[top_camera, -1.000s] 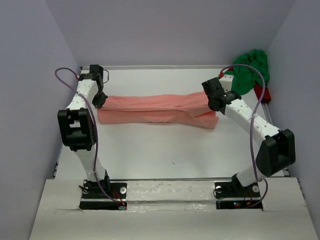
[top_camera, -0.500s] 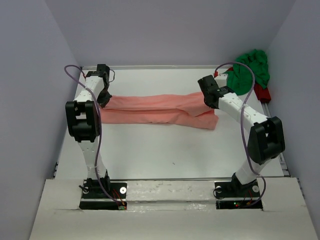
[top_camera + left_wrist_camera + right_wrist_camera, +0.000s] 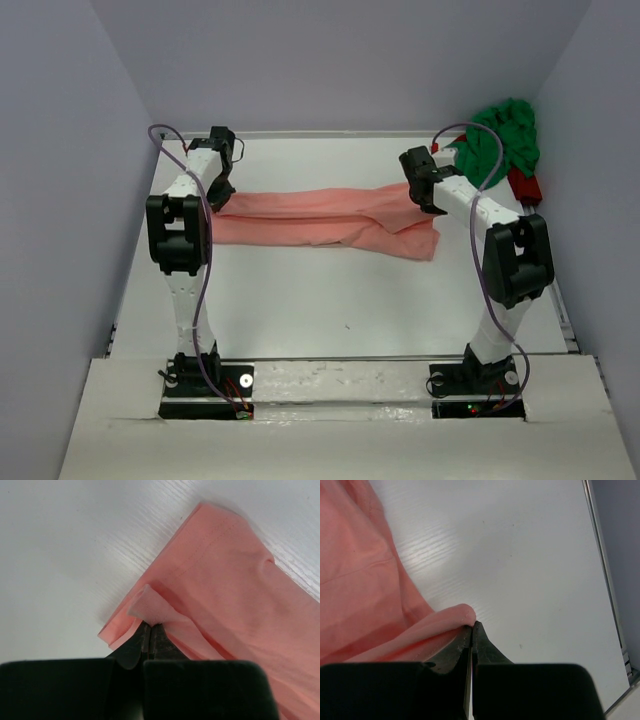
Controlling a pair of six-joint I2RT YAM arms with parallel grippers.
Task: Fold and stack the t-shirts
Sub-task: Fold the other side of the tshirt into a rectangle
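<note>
Pink t-shirt (image 3: 320, 218) stretched across far table (image 3: 330, 290) | left fingers (image 3: 132, 649) clamped on its left end | right fingers (image 3: 485, 647) clamped on right end | green t-shirt (image 3: 500, 140) bunched far right

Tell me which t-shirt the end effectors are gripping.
The salmon pink t-shirt, pinched at each end by the left end effector and right end effector; the green t-shirt lies bunched in the far right corner.

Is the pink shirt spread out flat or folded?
Folded: the pink t-shirt forms a long narrow band with doubled layers, its ends pinched by the left gripper and the right gripper.
</note>
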